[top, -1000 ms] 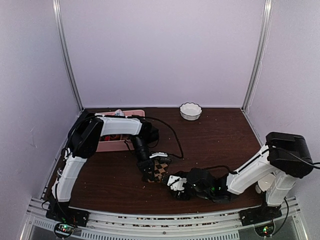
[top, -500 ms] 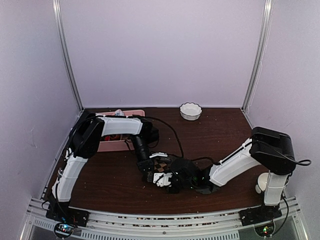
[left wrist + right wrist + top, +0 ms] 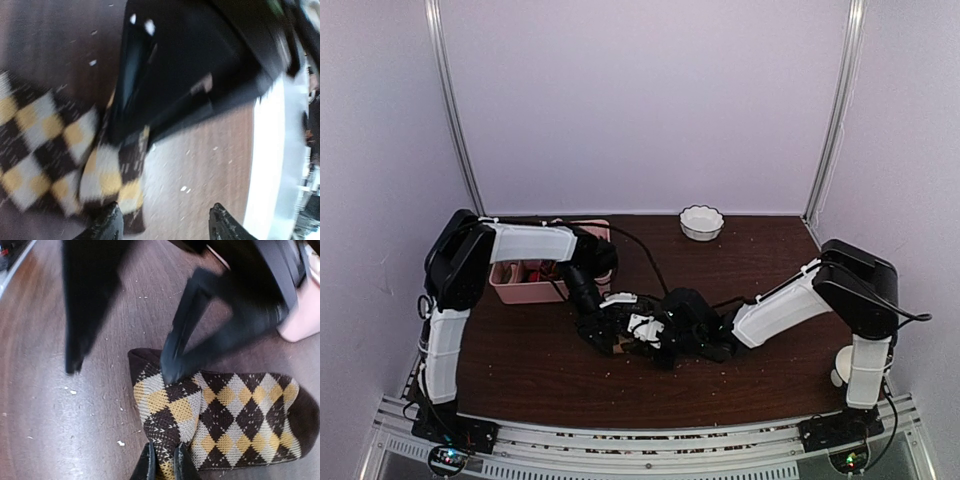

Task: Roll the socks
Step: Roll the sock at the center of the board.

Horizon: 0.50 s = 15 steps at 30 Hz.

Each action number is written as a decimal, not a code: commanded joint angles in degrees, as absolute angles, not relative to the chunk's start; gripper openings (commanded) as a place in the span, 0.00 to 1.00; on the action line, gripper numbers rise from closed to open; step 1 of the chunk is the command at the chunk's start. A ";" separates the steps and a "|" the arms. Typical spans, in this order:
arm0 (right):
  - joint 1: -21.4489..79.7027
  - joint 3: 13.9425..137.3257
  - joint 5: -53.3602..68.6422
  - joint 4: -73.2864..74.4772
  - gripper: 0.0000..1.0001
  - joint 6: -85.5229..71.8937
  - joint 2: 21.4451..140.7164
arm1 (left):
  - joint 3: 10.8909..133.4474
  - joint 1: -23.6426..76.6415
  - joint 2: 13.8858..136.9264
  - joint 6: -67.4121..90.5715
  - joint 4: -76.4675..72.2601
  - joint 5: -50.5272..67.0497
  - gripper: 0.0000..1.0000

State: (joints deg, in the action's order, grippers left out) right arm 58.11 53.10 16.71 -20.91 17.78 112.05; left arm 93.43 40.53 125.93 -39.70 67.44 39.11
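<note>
Right wrist view: the right gripper (image 3: 164,465) sits at 6 o'clock in the frame, its two fingers drawn close together and pinching the near edge of the sock (image 3: 225,415). The sock is dark brown with tan and grey argyle diamonds. It lies lengthwise on the table (image 3: 45,415), flat towards 3 o'clock, with its 9 o'clock end bunched into a raised fold. The left gripper (image 3: 120,372) comes in from 12 o'clock with its jaws spread wide. One of its fingers (image 3: 187,335) has its tip on or just over the fold, though blur makes it hard to say which. The other hangs above bare wood at 9 o'clock of the sock. A corner of the tray (image 3: 306,315), which is pink, shows at 2 o'clock, apart from the sock. In the left wrist view, which is heavily blurred, the left gripper's two fingertips stand well apart at 5 and 7 o'clock. The sock fills the frame from 7 to 9 o'clock, and the right gripper's black body crosses from 12 to 3 o'clock, meeting the sock's folded edge near the middle. In the top external view both arms meet at the middle of the table and hide nearly all of the sock beneath them. The tray lies at 10 o'clock from the grippers, and a bowl (image 3: 701,222), white, stands at 12 o'clock by the far edge.
</note>
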 commanded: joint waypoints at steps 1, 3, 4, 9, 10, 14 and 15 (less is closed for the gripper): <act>57.18 50.52 26.06 -7.88 0.00 10.49 114.39 | 85.26 39.55 117.11 -40.35 55.02 34.87 0.60; 56.67 50.38 28.57 -6.92 0.00 8.11 114.36 | 82.49 39.55 114.82 -40.35 52.52 34.05 0.60; 56.27 50.10 29.75 -6.98 0.00 6.45 114.35 | 81.77 39.55 114.18 -40.16 51.74 33.41 0.59; 54.88 50.46 34.19 -4.96 0.00 -0.78 115.98 | 80.55 39.84 113.42 -41.34 51.76 33.88 0.72; 54.64 51.01 35.18 -4.06 0.00 -1.82 116.49 | 80.59 40.16 113.46 -41.24 51.81 33.66 0.72; 53.39 52.82 37.91 -2.14 0.00 -6.76 119.08 | 78.42 41.67 111.48 -42.48 49.91 36.06 0.72; 52.82 53.04 38.58 -2.30 0.00 -8.00 119.57 | 77.94 42.25 111.06 -42.73 49.38 36.28 0.73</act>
